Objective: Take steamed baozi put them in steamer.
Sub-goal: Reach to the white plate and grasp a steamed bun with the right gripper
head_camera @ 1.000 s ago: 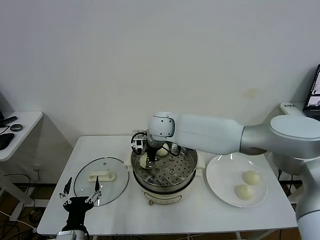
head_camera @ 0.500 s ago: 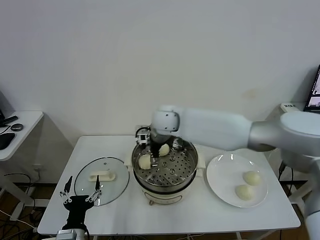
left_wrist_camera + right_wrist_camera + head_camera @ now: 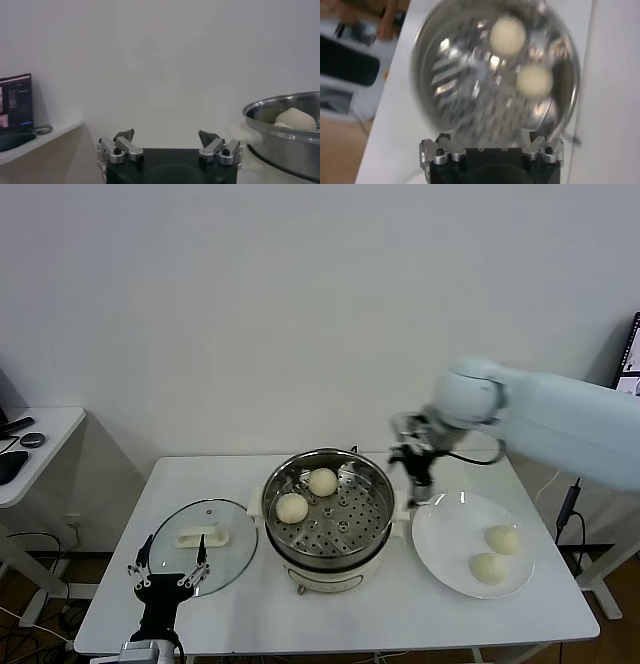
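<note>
The steel steamer (image 3: 328, 519) stands mid-table on its cream base. Two baozi lie on its perforated tray, one at the left (image 3: 292, 508) and one at the back (image 3: 322, 481); they also show in the right wrist view (image 3: 507, 35) (image 3: 534, 80). Two more baozi (image 3: 502, 539) (image 3: 488, 567) lie on the white plate (image 3: 445, 534) at the right. My right gripper (image 3: 415, 469) is open and empty, above the gap between steamer and plate; in its own view (image 3: 490, 145) it looks down on the steamer (image 3: 445, 75). My left gripper (image 3: 170, 569) is open and parked well above table height at the front left.
A glass lid (image 3: 205, 546) with a white handle lies left of the steamer, just behind my left gripper. A side table (image 3: 30, 444) with dark items stands far left. The left wrist view shows the steamer's rim (image 3: 280, 107) with a baozi (image 3: 296, 119) inside.
My right gripper has let go of a baozi in the steamer, risen, and swung right from the steamer's left side towards the plate. The left arm has not moved.
</note>
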`<action>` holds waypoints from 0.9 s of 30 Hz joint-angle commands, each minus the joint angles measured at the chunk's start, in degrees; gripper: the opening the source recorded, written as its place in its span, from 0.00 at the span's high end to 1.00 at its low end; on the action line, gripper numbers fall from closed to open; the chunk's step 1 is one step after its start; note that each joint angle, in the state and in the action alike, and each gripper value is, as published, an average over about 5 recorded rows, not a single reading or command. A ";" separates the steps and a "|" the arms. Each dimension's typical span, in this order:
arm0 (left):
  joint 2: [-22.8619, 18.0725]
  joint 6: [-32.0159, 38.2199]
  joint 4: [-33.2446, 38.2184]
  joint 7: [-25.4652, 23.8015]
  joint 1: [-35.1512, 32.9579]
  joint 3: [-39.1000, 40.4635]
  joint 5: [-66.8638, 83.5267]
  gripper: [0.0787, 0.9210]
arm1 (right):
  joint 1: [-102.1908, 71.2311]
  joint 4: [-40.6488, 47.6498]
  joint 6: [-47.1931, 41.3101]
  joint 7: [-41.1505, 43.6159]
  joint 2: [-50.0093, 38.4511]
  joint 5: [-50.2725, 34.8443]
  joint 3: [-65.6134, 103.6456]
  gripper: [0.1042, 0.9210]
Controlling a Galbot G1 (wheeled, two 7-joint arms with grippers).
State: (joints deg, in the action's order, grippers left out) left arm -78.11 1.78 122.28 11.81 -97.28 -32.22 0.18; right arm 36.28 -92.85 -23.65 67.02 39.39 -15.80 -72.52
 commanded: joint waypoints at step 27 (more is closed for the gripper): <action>-0.99 0.40 0.77 -0.50 -2.37 -1.77 -1.50 0.12 | -51.07 10.12 14.57 -3.08 -13.63 28.44 34.91 0.12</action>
State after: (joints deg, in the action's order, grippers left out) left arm -79.11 2.14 122.97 11.31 -99.61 -33.77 -1.25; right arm -3.88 -87.78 -10.08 65.86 23.06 8.75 -45.81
